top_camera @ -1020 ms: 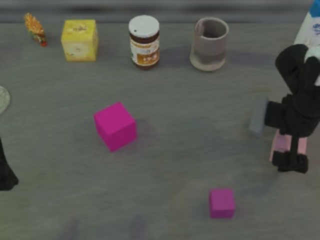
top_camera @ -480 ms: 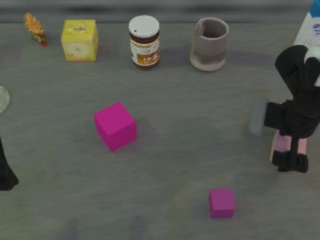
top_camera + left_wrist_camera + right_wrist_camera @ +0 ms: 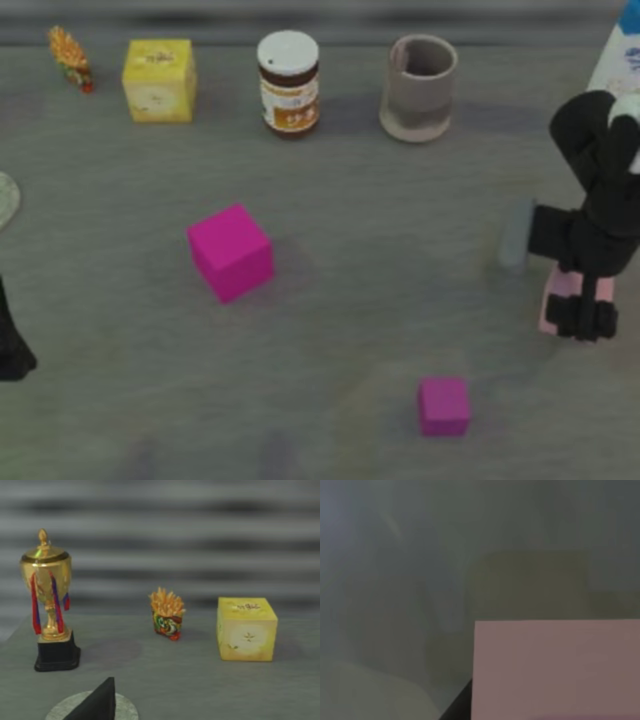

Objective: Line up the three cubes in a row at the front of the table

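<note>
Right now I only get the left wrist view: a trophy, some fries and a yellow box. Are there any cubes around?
Observer: Yes. The top view shows a bright magenta cube mid-scene and a small purple-magenta cube toward its lower right.
Operator: Wasn't there a third?
Observer: A pale pink cube sits near the top view's right edge, directly under the right gripper.
Operator: Is that arm close to it?
Observer: Very. In the right wrist view the pink cube fills the near corner.
</note>
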`<state>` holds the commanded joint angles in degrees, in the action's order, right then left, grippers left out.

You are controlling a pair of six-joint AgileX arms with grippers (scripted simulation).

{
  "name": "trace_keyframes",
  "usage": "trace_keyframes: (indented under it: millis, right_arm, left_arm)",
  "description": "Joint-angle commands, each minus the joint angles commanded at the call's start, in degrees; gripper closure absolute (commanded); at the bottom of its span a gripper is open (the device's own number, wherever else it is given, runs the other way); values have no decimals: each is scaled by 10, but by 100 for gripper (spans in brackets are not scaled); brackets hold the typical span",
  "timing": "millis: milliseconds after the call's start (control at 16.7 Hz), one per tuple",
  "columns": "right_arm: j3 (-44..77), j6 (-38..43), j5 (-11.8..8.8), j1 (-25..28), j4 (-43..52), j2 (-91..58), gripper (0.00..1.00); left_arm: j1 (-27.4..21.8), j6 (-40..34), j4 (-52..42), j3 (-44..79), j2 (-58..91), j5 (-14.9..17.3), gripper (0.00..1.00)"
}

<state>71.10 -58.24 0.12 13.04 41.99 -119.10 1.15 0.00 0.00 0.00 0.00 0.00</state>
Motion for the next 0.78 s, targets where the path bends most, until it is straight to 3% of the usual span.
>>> trace_keyframes:
  millis: [420, 780]
  right_arm:
    - [0, 0, 0, 0, 0, 0, 100]
    - [37, 5, -3, 2, 75, 40, 100]
  left_arm:
    - [0, 0, 0, 0, 0, 0, 0]
    - [0, 0, 0, 0, 0, 0, 0]
